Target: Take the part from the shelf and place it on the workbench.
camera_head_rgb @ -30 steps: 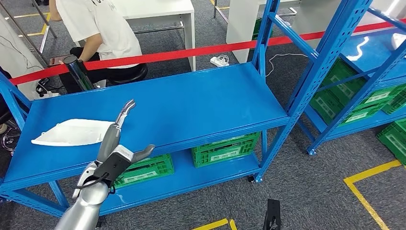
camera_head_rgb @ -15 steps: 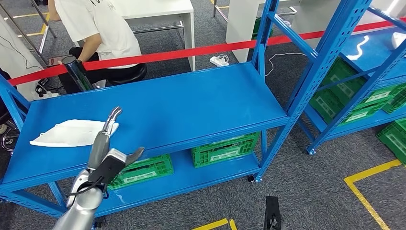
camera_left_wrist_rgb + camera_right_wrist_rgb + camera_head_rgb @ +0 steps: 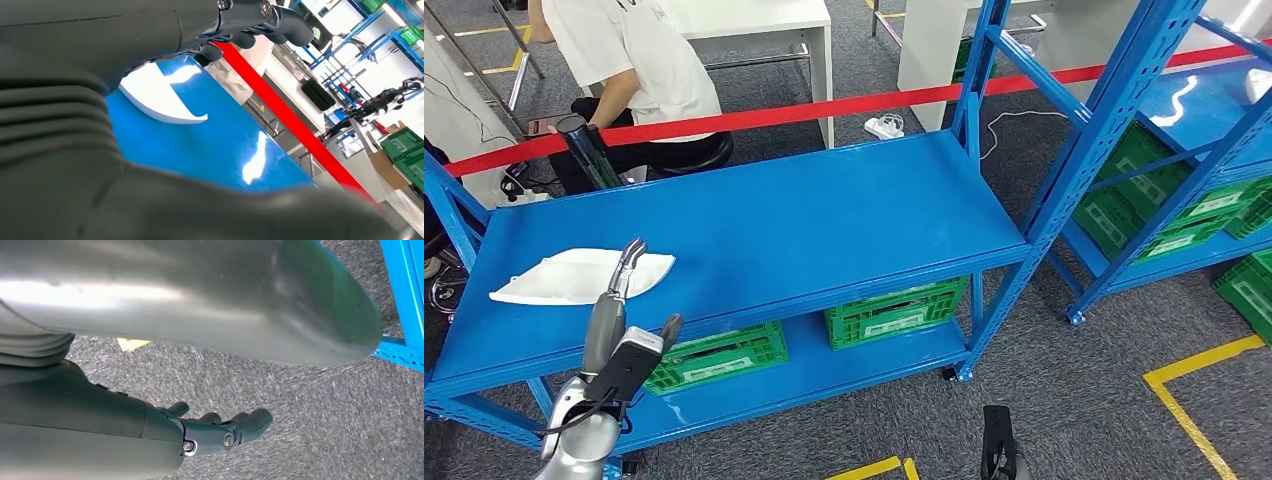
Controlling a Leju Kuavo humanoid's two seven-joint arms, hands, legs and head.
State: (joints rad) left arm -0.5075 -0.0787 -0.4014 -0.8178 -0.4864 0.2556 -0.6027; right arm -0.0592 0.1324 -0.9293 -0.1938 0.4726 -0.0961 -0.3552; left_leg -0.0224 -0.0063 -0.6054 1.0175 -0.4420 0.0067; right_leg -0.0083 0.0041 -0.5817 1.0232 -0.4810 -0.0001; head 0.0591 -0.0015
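— Where is the white part [image 3: 574, 277] seen?

— It is laid flat on the left end of the blue shelf [image 3: 824, 215], above the green crates [image 3: 894, 312].

— And the left robot hand [image 3: 619, 300]?

— It is stretched over the part's near edge, fingers apart, nothing held; contact cannot be told.

— The right robot hand [image 3: 220, 427]?

— It is hung over grey carpet [image 3: 300, 390], fingers loosely extended, nothing gripped.

Bright, even overhead light; white glare patches on the blue shelf [image 3: 235, 145]. Head view sharp, its edges bowed. Near the wrist cameras, each robot hand's grey cover is blurred.
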